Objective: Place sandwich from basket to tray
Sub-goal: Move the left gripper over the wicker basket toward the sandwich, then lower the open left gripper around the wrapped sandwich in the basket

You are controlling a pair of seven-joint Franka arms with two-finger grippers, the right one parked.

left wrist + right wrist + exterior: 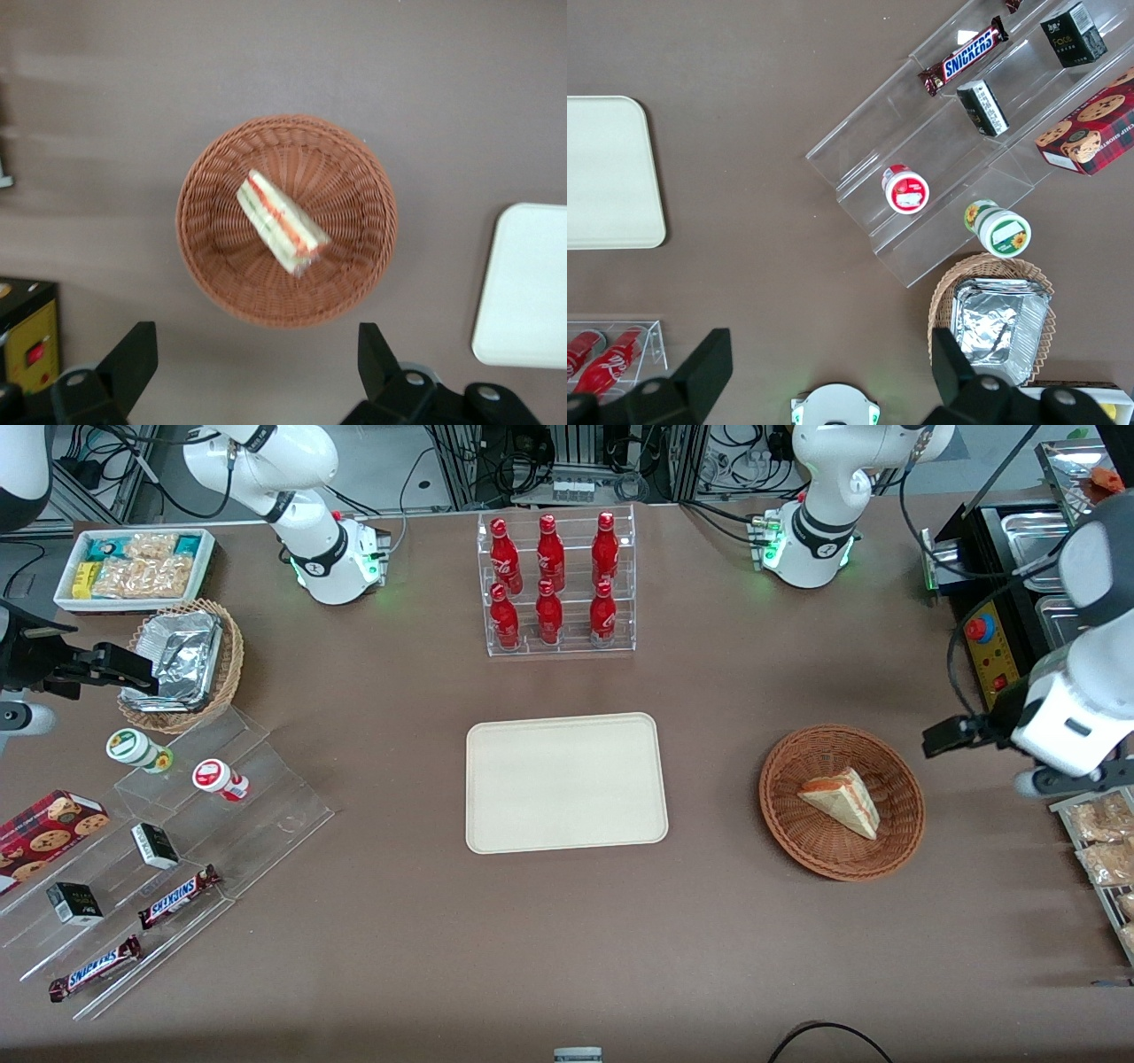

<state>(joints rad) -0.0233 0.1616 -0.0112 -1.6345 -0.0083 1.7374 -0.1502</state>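
**Gripper wide open, up above the basket**

Gripper (257, 363) hangs with fingers spread apart, holding nothing. Below it the sandwich (282, 221) lies in the basket (213, 266), a pale bread wedge with red and green layers along its cut edge. Toward the parked arm's end sits the tray (567, 782).

The left arm reaches in from the working arm's end of the table, its white wrist tilted downward above the tabletop. Its gripper (257, 372) hangs high in the air, the two black fingers (133, 359) spread wide apart and holding nothing.
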